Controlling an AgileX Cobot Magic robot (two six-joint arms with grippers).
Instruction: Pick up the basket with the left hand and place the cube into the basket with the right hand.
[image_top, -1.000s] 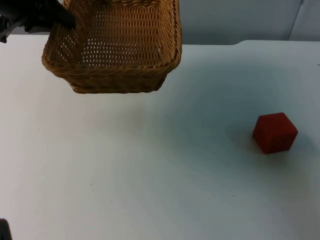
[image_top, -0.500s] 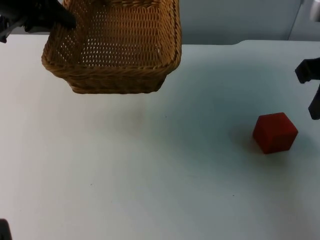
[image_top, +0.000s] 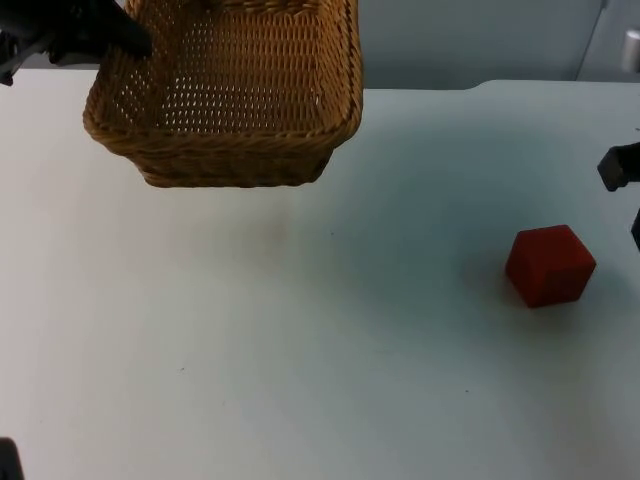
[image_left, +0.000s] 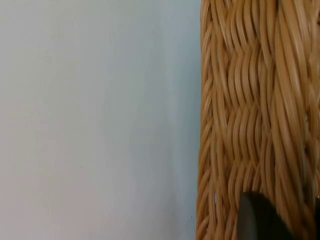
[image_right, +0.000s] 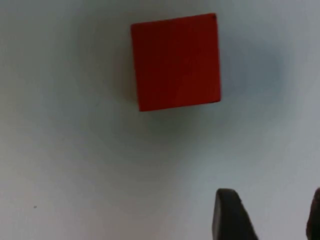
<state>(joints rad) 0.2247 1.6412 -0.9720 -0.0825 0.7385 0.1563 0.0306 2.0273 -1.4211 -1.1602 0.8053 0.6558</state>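
A woven wicker basket (image_top: 225, 150) hangs above the table at the back left, its shadow on the surface beneath it. My left gripper (image_top: 118, 38) is shut on the basket's left rim; the basket's wall (image_left: 250, 115) runs beside one black fingertip (image_left: 260, 220) in the left wrist view. A red cube (image_top: 549, 264) rests on the table at the right. My right gripper (image_top: 630, 195) is at the right edge, just behind and to the right of the cube. Its fingers are open, and the cube (image_right: 176, 61) lies ahead of the gripper (image_right: 272, 217), apart from it.
The white table (image_top: 320, 350) stretches bare between the basket and the cube. The grey partition wall (image_top: 470, 40) closes off the back.
My right gripper came into the picture at the right edge, then drew slightly further right. The basket, left gripper and cube have stayed where they were.
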